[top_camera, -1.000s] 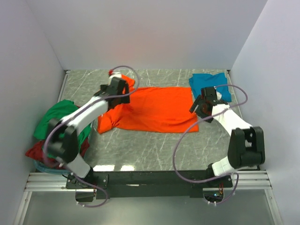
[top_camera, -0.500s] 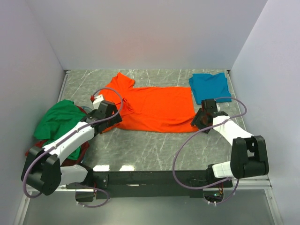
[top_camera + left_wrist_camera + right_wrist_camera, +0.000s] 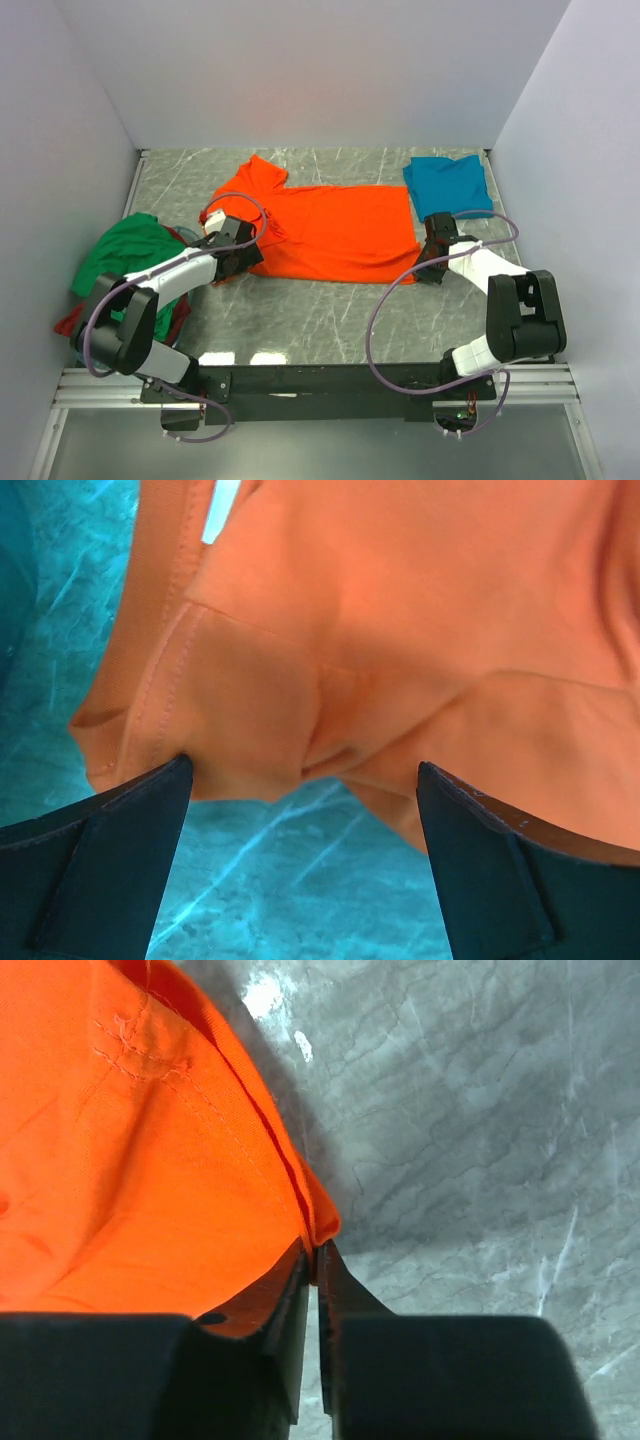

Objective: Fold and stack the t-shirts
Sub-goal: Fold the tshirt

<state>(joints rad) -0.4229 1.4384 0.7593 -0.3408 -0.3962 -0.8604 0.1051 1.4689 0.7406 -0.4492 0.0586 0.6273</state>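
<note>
At bench (image 3: 330,320) centre, smooth orange t-shirt (image 3: 330,232), stitched hem corner in closed right hand (image 3: 312,1256); left hand (image 3: 303,770) wide open by rumpled sleeve.

- Grey, marble-veined table (image 3: 330,320), its pale veins running across the whole surface.
- Plain white walls (image 3: 300,70) enclose it at the back and both sides.
- Silvery rail (image 3: 100,385) along the near edge, perhaps aluminium.
</note>
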